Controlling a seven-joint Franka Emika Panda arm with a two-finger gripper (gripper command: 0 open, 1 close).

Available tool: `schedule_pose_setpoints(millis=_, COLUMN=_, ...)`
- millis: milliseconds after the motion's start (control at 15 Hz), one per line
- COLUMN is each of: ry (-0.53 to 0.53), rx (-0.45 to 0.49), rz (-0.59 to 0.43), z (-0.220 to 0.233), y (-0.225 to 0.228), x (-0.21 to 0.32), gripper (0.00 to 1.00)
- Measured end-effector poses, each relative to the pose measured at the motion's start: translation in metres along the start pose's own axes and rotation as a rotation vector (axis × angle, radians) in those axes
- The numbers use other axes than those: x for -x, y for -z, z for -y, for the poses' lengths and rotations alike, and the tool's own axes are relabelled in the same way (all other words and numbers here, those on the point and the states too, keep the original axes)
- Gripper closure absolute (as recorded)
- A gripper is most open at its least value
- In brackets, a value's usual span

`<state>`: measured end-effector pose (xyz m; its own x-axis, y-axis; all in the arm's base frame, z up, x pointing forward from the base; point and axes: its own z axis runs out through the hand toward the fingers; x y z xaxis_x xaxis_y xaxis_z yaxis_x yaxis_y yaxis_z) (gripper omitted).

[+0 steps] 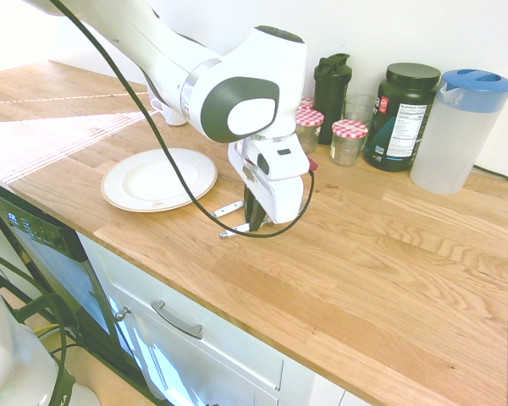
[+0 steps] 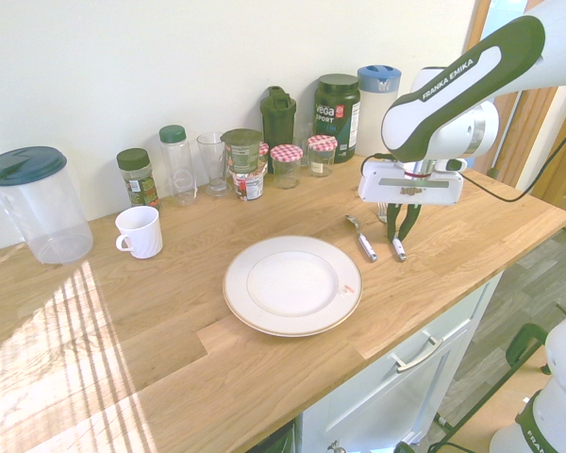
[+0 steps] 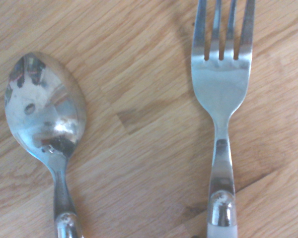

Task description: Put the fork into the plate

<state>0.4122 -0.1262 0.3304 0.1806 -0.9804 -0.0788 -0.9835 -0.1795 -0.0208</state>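
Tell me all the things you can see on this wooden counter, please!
fork: one, white handle, on the counter beside the spoon
spoon: one, white handle, between fork and plate
plate: one, white, mid-counter
mug: one, white, beyond the plate
pitchers: two, clear, opposite counter ends
checked-lid jars: at least two, red-white lids, by the wall
tub: one, dark, by the wall
gripper: one, white, closed on the fork's handle

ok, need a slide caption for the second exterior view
Franka gripper pointing straight down at the fork on a wooden counter, spoon alongside, empty plate nearby.
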Motion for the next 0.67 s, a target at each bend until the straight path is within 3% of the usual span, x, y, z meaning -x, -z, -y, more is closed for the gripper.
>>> schedule_pose_setpoints(millis=667, ry=0.007, rx=-0.014, rz=-0.027, z=-0.007, y=0.007, x=0.009, gripper=1.0)
